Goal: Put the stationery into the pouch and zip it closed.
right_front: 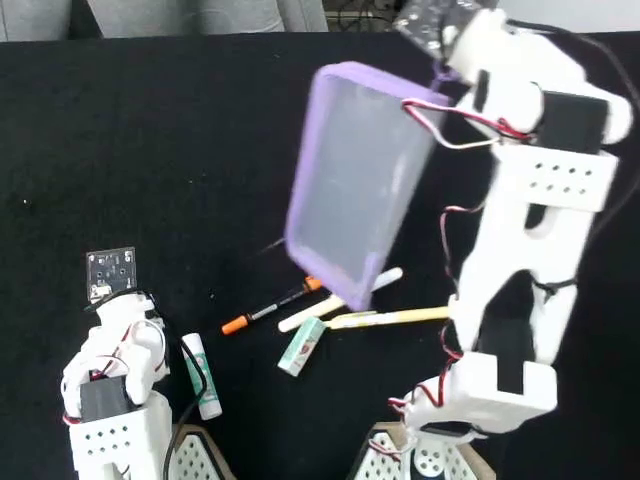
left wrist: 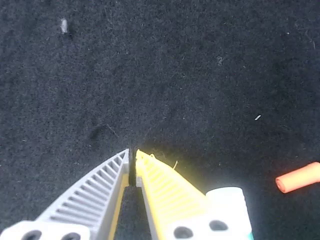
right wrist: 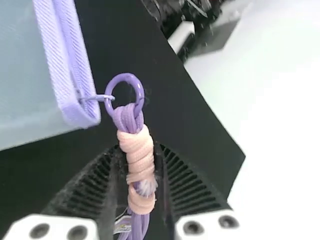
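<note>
A translucent pouch (right_front: 355,170) with purple edging hangs tilted above the black table. It hangs from its purple ring and a pink and purple pull cord (right wrist: 136,150). My right gripper (right wrist: 137,165) is shut on that cord, high at the back right (right_front: 450,65), and a pouch corner (right wrist: 70,75) shows beside it. Under the pouch lie an orange-capped marker (right_front: 268,309), a white pen (right_front: 345,298), a yellow pencil (right_front: 392,318) and a green and white eraser (right_front: 301,346). My left gripper (left wrist: 132,159) is shut on nothing, just over the cloth at the front left. A white glue stick (right_front: 201,375) lies next to it.
The left arm (right_front: 115,370) sits folded at the front left corner. The right arm's white body (right_front: 520,260) stands tall along the right side. The marker's orange cap (left wrist: 298,177) lies off to one side of the left gripper. The table's far edge (right_front: 200,36) runs along the back.
</note>
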